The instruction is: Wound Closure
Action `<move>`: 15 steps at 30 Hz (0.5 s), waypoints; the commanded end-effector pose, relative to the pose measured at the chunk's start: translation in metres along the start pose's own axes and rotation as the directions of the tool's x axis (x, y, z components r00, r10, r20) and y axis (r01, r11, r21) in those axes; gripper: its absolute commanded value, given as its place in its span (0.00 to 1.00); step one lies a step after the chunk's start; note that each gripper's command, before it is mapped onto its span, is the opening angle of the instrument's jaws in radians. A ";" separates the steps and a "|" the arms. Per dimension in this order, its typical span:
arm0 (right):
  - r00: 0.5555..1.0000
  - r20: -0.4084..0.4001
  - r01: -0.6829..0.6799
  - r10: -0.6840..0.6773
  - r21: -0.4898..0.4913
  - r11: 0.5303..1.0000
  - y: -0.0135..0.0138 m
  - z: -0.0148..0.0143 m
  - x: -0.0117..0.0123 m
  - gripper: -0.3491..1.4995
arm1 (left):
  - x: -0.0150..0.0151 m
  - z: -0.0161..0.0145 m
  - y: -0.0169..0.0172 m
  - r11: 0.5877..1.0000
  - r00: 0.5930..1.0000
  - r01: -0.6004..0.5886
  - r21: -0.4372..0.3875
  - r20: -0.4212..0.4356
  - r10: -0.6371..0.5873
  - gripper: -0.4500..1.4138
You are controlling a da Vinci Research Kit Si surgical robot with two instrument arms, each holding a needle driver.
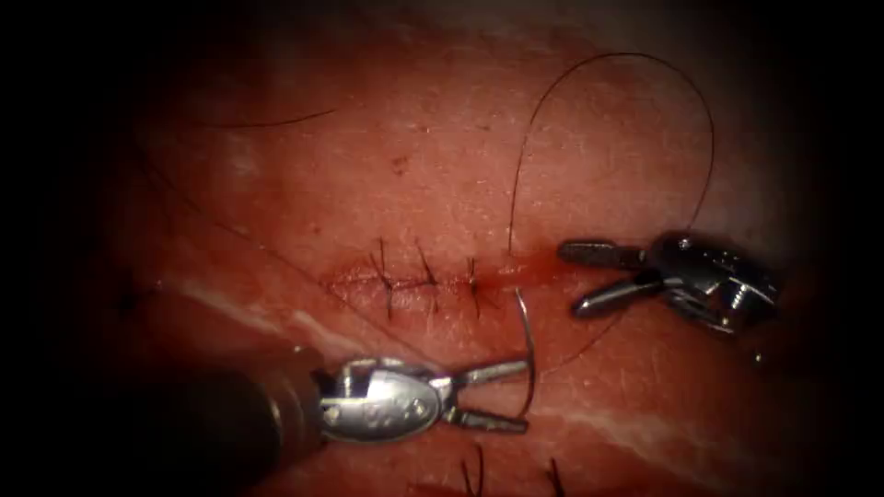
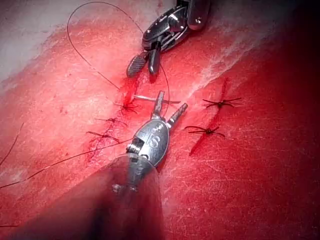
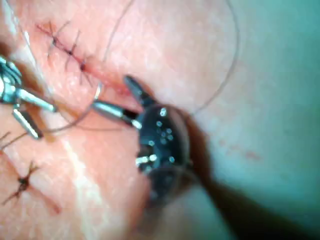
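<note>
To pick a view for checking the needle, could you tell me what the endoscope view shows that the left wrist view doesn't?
Endoscope view: the needle's full curve, by the left tool's jaw tips, its end at the cut; whether in tissue is unclear. Left wrist view: two knotted stitches on another cut. Both: the right tool and left tool, jaws open, holding nothing; the thread; three stitches.

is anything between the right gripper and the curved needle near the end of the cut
Nothing visible. The right gripper sits open, holding nothing, at the cut's right end, straddling it. The curved steel needle is just to its left, at the left gripper, whose jaws are apart. Only bare pink tissue and thin dark thread lie between.
</note>
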 end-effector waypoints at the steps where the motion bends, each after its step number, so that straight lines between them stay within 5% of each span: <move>1: 1.000 0.001 -0.004 0.004 0.003 1.000 -0.0003 0.0005 -0.0013 0.64 | -0.0008 0.0008 0.0007 1.000 1.000 0.002 -0.005 -0.002 -0.002 0.38; 10: 1.000 0.002 -0.001 0.001 0.010 1.000 -0.0002 0.0012 -0.0015 0.64 | -0.0015 0.0023 0.0010 1.000 1.000 -0.005 -0.004 -0.001 0.005 0.32; 13: 1.000 -0.002 -0.001 0.001 0.009 1.000 -0.0002 0.0013 -0.0015 0.64 | -0.0018 0.0024 0.0009 0.998 0.998 0.059 -0.010 0.004 -0.059 0.04; 15: 1.000 -0.002 -0.001 0.001 0.009 1.000 -0.0001 0.0013 -0.0015 0.64 | -0.0021 0.0024 0.0010 0.997 0.997 0.075 -0.011 0.014 -0.075 0.00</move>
